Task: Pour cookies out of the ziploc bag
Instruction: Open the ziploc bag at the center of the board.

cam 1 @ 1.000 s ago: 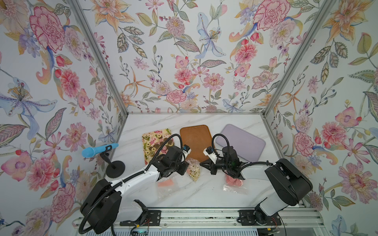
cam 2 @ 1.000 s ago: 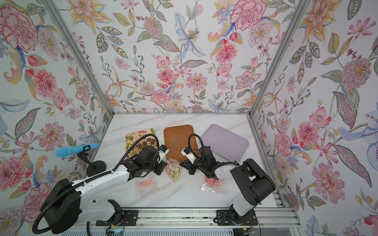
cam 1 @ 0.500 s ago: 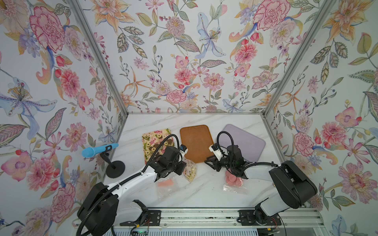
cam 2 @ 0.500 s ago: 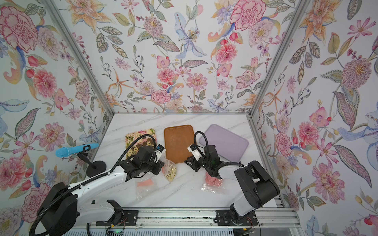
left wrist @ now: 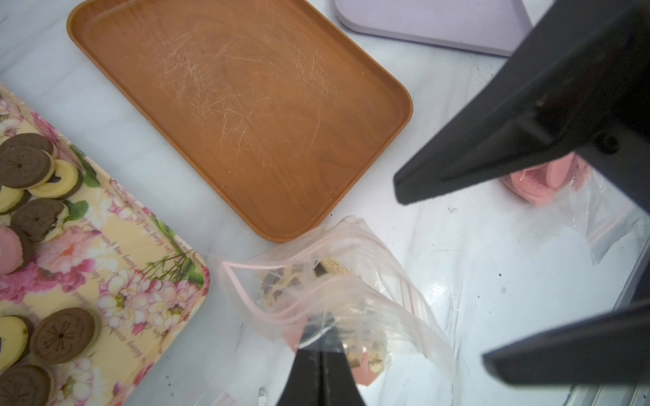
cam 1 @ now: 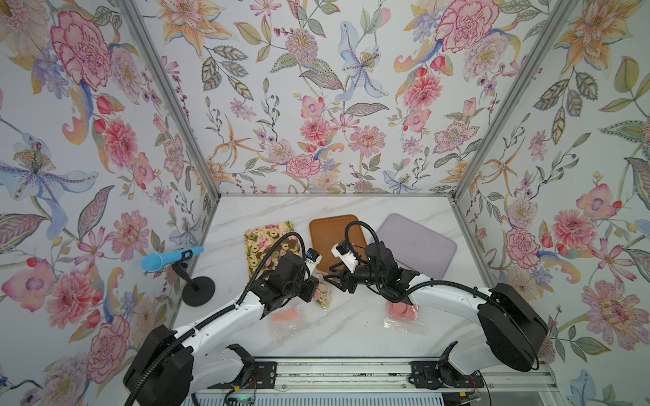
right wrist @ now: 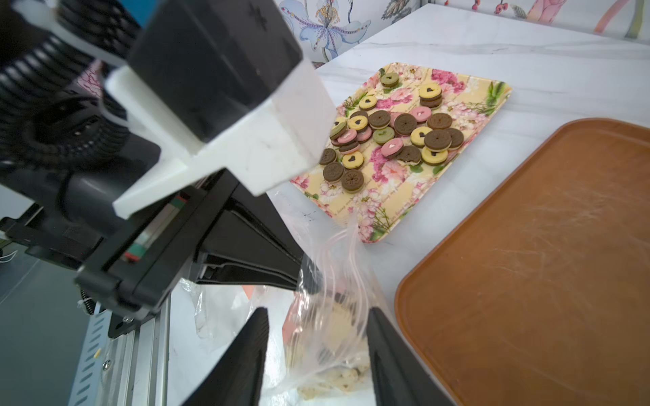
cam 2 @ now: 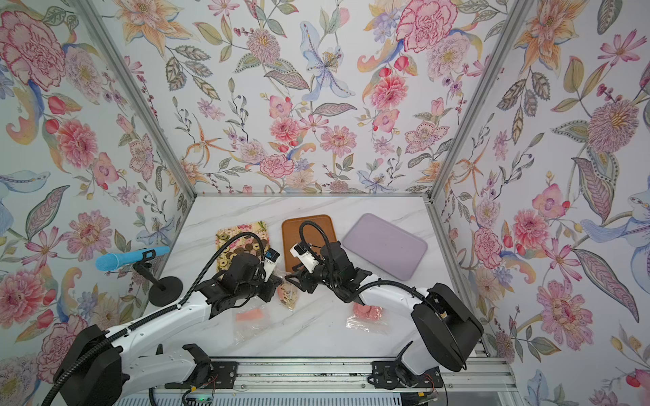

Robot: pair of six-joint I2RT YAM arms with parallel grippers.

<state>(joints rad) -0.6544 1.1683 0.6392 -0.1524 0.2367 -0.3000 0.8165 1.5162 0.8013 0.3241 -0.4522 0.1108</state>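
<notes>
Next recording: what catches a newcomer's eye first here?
Loud floral walls box in the marble table. At centre, the left gripper pinches an open ziploc bag of cookies while the right gripper waits by it, fingers open. At back left, a floral tray holds sandwich cookies.

We note the right gripper (right wrist: 316, 316), shut one second ago, now has its jaws parted beside the ziploc bag (left wrist: 337, 281). The left gripper (left wrist: 318, 348) has drawn the bag slightly toward the floral tray (left wrist: 140, 253).
</notes>
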